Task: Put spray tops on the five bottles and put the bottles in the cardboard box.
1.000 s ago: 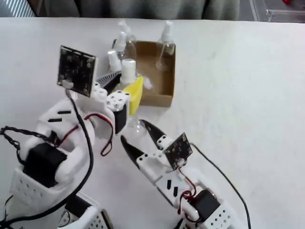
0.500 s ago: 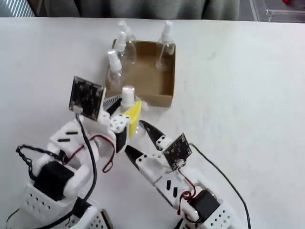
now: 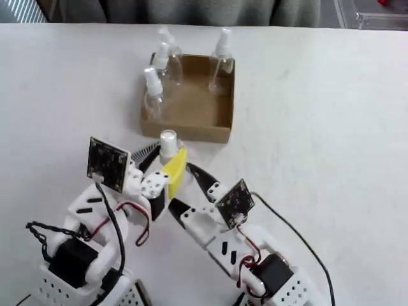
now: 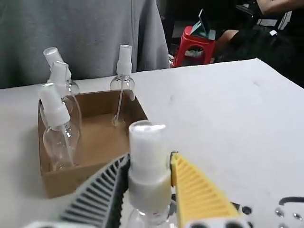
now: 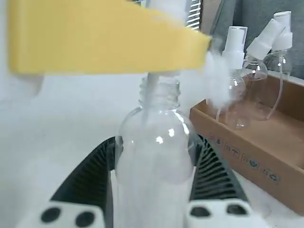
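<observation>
My left gripper (image 3: 163,157), with one yellow and one grey finger, is shut on a white spray top (image 3: 168,143) (image 4: 147,159). The top sits directly over a clear bottle (image 5: 153,154) (image 3: 181,181), and its thin tube runs down into the open neck while the threads still show. Around that upright bottle's body, my right gripper (image 3: 185,190) (image 5: 154,176) is shut with its black fingers. Just beyond stands the cardboard box (image 3: 186,132) (image 4: 71,179) (image 5: 251,156). Several capped bottles (image 3: 153,90) (image 4: 56,124) (image 5: 232,83) stand in it.
The two arms crowd the front middle of the white table (image 3: 319,127). Open table surface lies to the right and left of the box. A person in grey sits behind the far edge.
My left gripper carried the spray top from over the box back toward the front and down over the bottle in my right gripper. The right arm barely shifted.
</observation>
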